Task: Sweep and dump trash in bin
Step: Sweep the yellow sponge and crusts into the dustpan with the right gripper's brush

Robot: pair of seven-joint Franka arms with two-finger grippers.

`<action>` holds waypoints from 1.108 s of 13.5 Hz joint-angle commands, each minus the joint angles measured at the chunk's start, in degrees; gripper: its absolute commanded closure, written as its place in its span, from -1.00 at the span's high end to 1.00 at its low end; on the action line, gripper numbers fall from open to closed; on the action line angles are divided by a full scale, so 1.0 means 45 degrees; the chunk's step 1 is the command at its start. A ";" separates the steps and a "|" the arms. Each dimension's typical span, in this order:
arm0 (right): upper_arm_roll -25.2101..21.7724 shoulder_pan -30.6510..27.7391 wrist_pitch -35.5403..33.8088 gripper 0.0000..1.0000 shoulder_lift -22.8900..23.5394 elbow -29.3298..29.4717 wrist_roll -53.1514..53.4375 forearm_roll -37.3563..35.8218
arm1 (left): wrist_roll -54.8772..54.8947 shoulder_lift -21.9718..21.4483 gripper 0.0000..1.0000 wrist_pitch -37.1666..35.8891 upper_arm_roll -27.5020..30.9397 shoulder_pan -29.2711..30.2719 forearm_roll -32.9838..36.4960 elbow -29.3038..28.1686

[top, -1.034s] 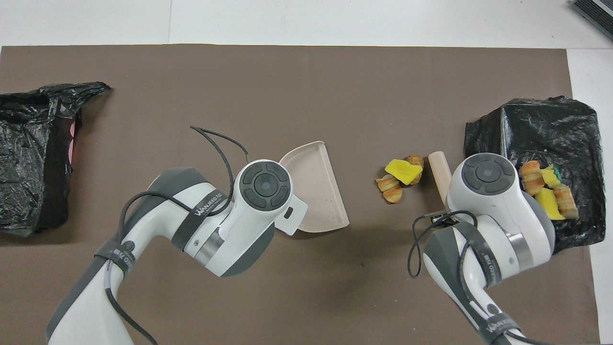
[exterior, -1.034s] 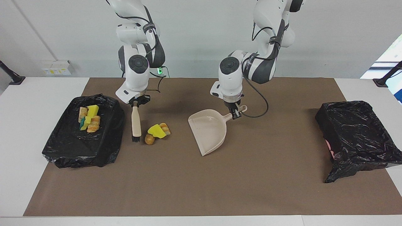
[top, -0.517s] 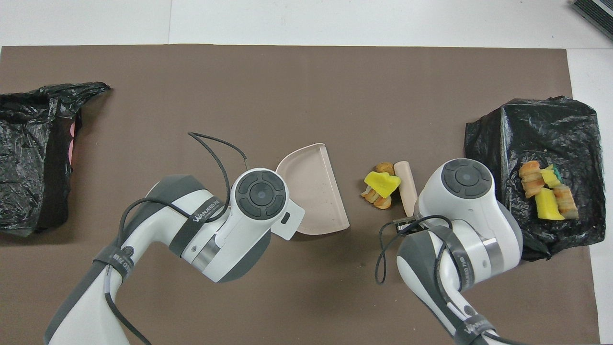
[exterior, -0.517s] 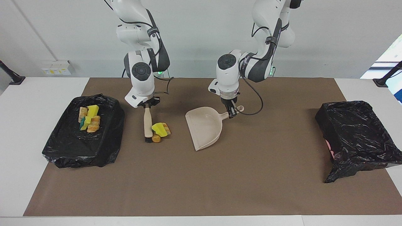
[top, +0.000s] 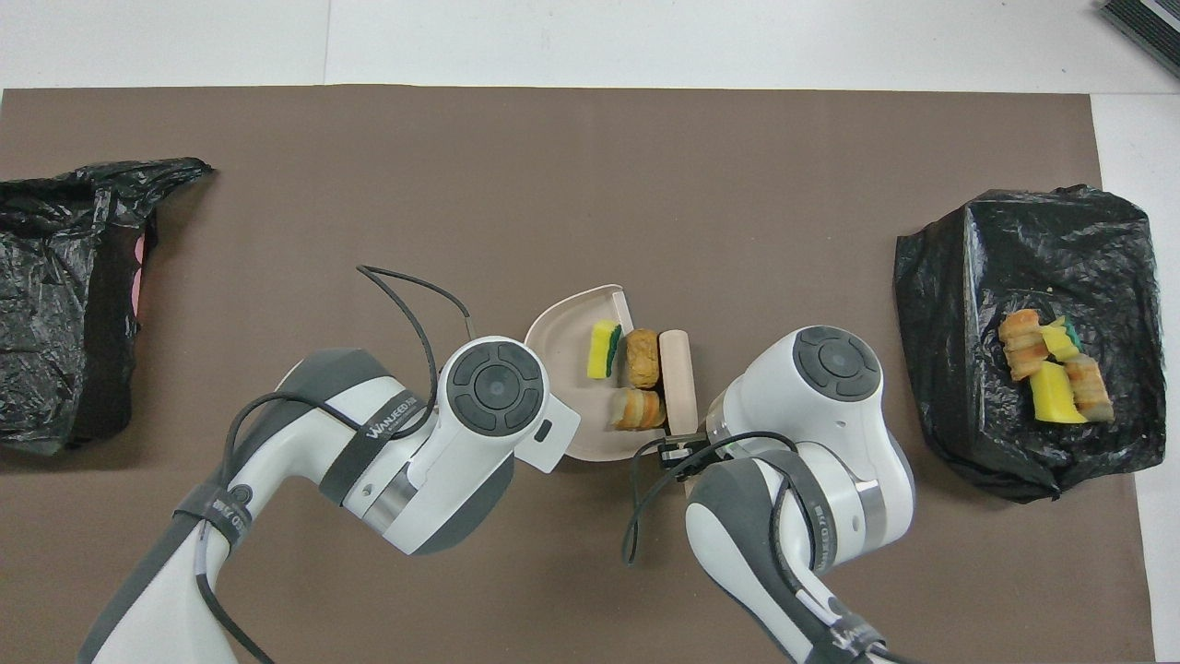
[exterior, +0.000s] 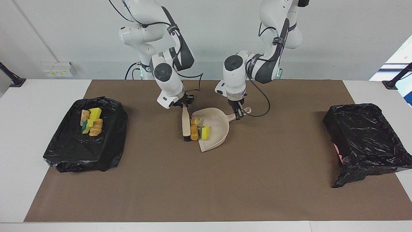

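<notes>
Three pieces of trash lie at the mouth of the beige dustpan (exterior: 216, 128): a yellow green-backed sponge (exterior: 205, 132) (top: 604, 349), a brown lump (exterior: 194, 132) (top: 643, 358) and a bread-like chunk (exterior: 197, 122) (top: 638, 409). My right gripper (exterior: 184, 104) is shut on the handle of the beige brush (exterior: 185, 124) (top: 678, 373), whose black bristles rest on the mat against the trash. My left gripper (exterior: 238, 113) is shut on the dustpan's handle; the wrist hides it in the overhead view. A black-lined bin (exterior: 74, 151) (top: 1014, 249) at the right arm's end holds several more scraps (exterior: 91, 122) (top: 1051, 373).
A second black-lined bin (exterior: 363, 135) (top: 55, 304) sits at the left arm's end of the table, with a bit of pink showing at its side. A brown mat (exterior: 206, 187) covers the table. A black cable loops from the left wrist over the mat.
My right arm swept the brush toward the left arm's end, pushing the three scraps across the mat and into the dustpan. The left gripper shifted the dustpan slightly to meet them.
</notes>
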 commanded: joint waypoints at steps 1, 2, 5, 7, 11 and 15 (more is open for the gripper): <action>0.0044 0.0209 0.0065 -1.00 0.0147 0.0490 0.0158 0.1513 | 0.0164 -0.0490 -1.00 0.0467 0.0112 0.0001 0.0269 -0.0688; 0.0044 0.0171 -0.0187 -1.00 0.0108 0.0782 0.0177 0.1828 | 0.0242 -0.0490 -1.00 0.0507 0.0112 0.0021 0.0269 -0.0688; -0.0014 0.0055 -0.1591 -1.00 -0.0203 0.1759 0.0217 0.2204 | 0.0631 -0.0451 -1.00 0.0565 0.0112 0.0273 0.0269 -0.0688; -0.0170 -0.0160 -0.2607 -1.00 -0.0865 0.1956 0.0217 0.1679 | 0.1236 -0.0412 -1.00 0.0780 0.0111 0.0333 0.0269 -0.0688; -0.0210 -0.0903 -0.4346 -1.00 -0.2622 0.1957 0.0976 -0.0507 | 0.2465 -0.0314 -1.00 0.1229 0.0112 0.0626 0.0269 -0.0630; -0.0054 -0.0963 -0.5874 -1.00 -0.4224 0.1142 0.2341 -0.0786 | 0.4221 -0.0820 -1.00 0.1114 0.0150 0.1718 0.0191 -0.0376</action>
